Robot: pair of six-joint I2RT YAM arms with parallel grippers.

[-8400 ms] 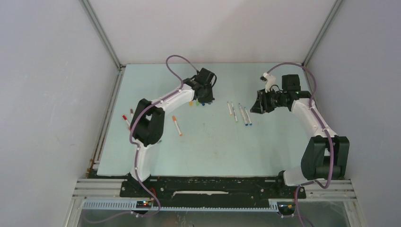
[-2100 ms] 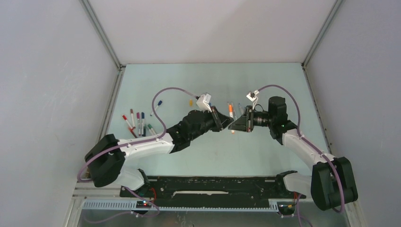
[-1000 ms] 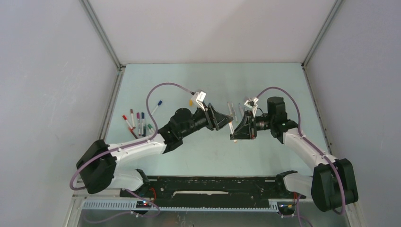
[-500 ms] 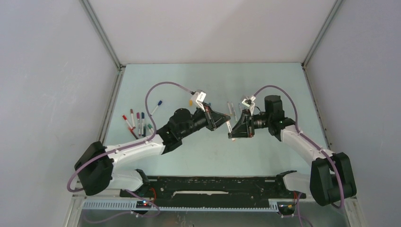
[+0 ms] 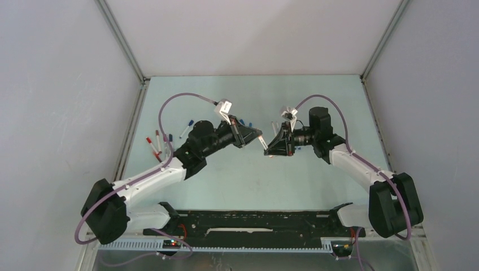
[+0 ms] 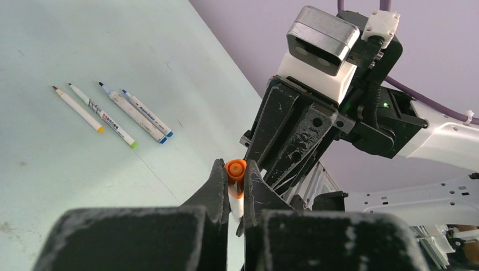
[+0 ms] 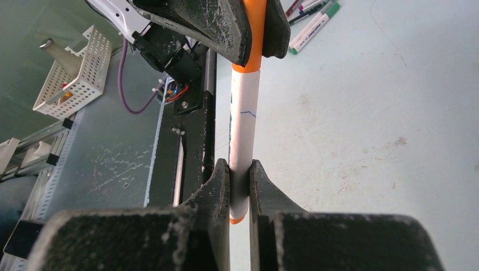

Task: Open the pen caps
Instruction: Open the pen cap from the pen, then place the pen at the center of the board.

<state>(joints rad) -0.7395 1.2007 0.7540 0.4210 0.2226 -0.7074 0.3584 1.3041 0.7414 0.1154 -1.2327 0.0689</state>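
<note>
Orange plastic, short and round, the cap [image 6: 235,167] sits on the end of a white pen [image 7: 244,121], flush against the barrel and not pulled off. The left tool [image 6: 234,178] is clamped tight on that cap. The right tool [image 7: 240,178] is pinched shut on the white barrel, close to its orange bottom end. Pen and cap hang in the air between the two tools, over the middle of the pale green tabletop [image 5: 254,183].

In the right wrist view a white perforated basket [image 7: 76,65] stands at 10 o'clock, off the tabletop; what lies in it cannot be made out.

In the left wrist view, four more pens [image 6: 135,117] lie side by side at 10 o'clock, pointed tips showing. In the top view a cluster of capped ones [image 5: 151,144] lies at 9 o'clock, partly hidden, so the count cannot be told.
</note>
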